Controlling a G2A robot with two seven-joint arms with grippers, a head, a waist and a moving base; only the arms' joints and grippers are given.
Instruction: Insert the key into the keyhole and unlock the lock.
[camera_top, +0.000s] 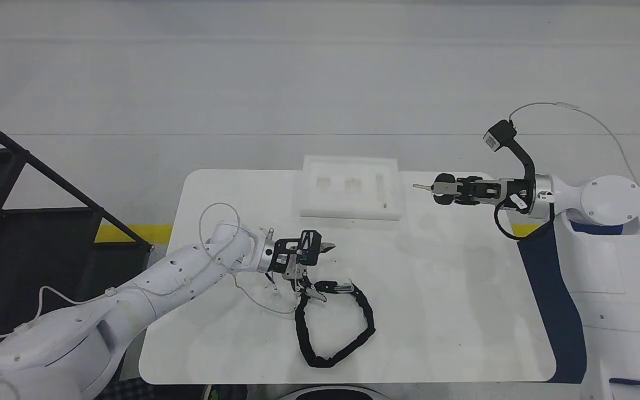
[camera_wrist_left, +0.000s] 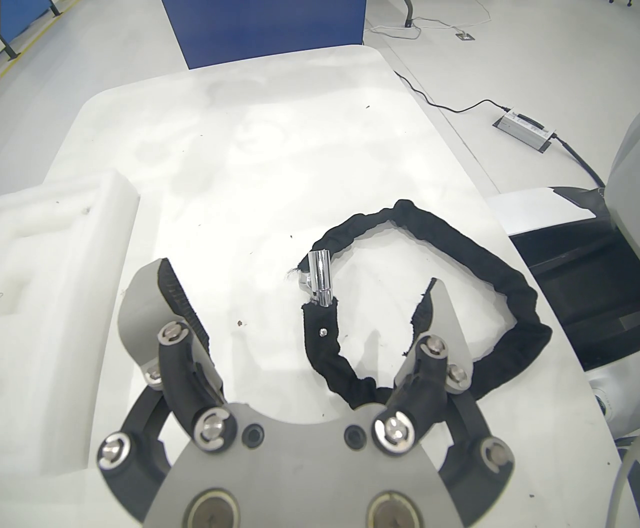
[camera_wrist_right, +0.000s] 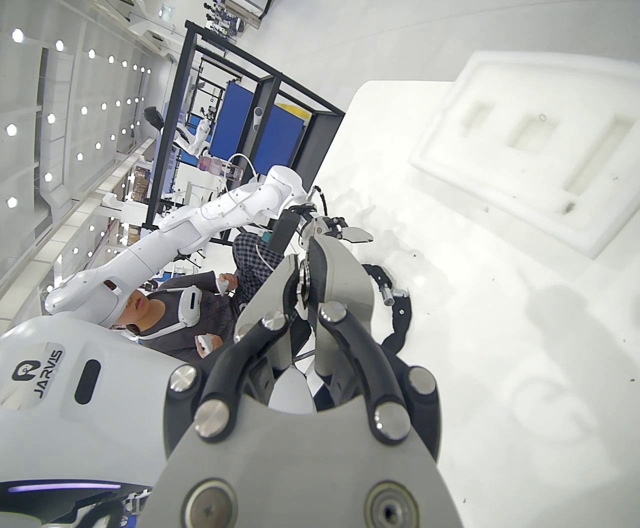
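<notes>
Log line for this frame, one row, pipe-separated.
left gripper open above chain lock | right gripper shut on key, held apart near foam tray | chain lock on table | key not yet inserted

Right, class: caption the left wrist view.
Open left gripper faces the silver cylinder of the black chain lock on the table.

a white tabletop (camera_top: 450, 310) with rounded corners is set on a pale grey floor (camera_top: 300, 80), on which a yellow stripe (camera_top: 140, 232) is painted beside a black metal frame (camera_top: 60, 178). a blue panel (camera_wrist_left: 265, 25) is seen standing past the far end of the tabletop, and a grey power adapter (camera_wrist_left: 525, 131) with its black cable is laid on the floor to one side. rows of small round ceiling lights (camera_wrist_right: 50, 117) are seen overhead, and further blue boards (camera_wrist_right: 235, 120) are stood in the hall beyond.
</notes>
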